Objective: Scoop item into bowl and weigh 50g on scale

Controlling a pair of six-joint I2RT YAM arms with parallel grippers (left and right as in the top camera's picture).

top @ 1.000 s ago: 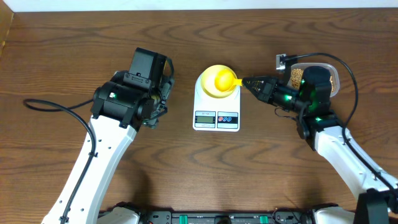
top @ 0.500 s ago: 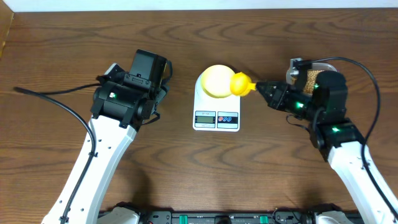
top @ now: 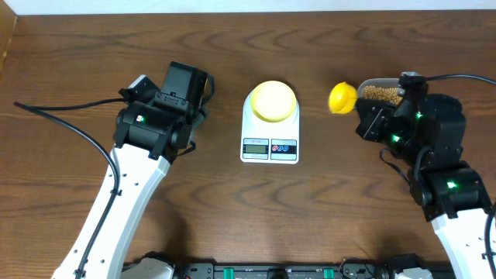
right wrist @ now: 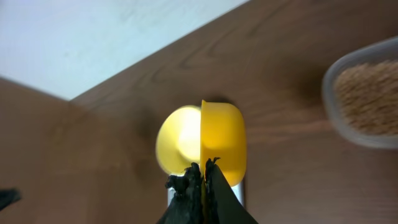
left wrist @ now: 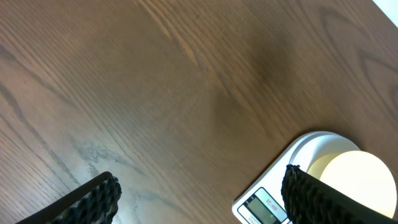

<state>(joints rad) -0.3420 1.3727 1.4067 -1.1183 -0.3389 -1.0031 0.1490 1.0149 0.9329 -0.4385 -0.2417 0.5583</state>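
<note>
The right gripper (right wrist: 200, 180) is clamped shut on the handle of the bright yellow scoop (top: 342, 98), which hangs over bare table (top: 325, 201) between the white scale (top: 269, 130) and the clear tub (top: 368, 80) of beans (top: 380, 93), handle running back toward the arm. The tub lies just beside the scoop on the side away from the scale, so I'd say the right arm is the nearer one for a dip into the beans. The pale-yellow bowl (top: 272, 101) sits on the scale, and the left gripper (left wrist: 202, 199) hovers off to its left, fingers wide apart and empty.
</note>
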